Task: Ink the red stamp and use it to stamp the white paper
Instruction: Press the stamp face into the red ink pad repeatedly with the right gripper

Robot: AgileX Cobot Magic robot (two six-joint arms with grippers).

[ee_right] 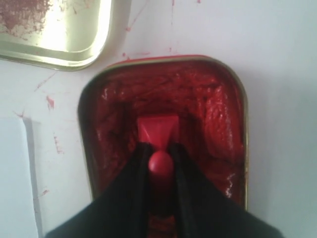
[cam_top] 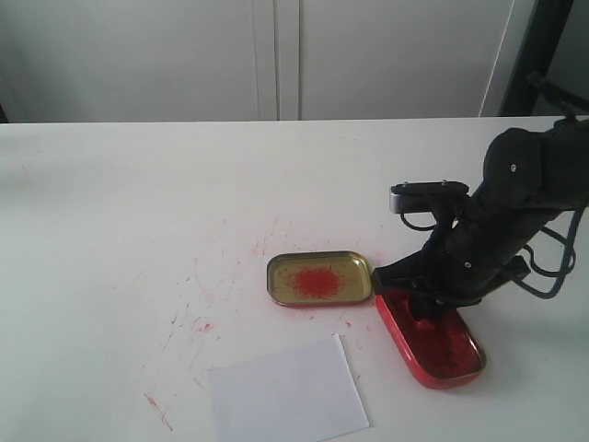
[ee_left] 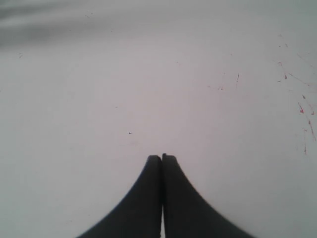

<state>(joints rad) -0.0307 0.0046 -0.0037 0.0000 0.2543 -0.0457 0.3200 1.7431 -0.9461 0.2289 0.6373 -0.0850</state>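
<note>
Here's the right gripper (ee_right: pixel 159 151), down inside the red tin (ee_right: pixel 239 104), and its two black fingers (ee_right: pixel 133 168) are pinching the red stamp (ee_right: pixel 157 134) by the short handle. The round knob sits right between them. The square block pokes out just past the fingertips, low in the wet red ink. Whether it is actually pressing into the ink I cannot tell from here. Ink surrounds the fingers on all sides, with the tin's rim running around it.

Just beyond the tin from the fingertips lies the gold lid (ee_right: pixel 74 54), open side up, with a red smear in its middle. It sits just beside the tin's corner.

The white paper (cam_top: pixel 287 398) lies flat on the table (cam_top: pixel 110 203), off to the left of the right fingers and nearer the camera in the exterior view. It is clear of both the tin and the lid, and no mark shows on it. Red scratches and flecks spot the tabletop near the paper and the lid.

Over to the left gripper (ee_left: pixel 162 157): its fingers are pressed together with nothing between them. Bare white tabletop lies ahead of them, with a few red flecks off to one side.
</note>
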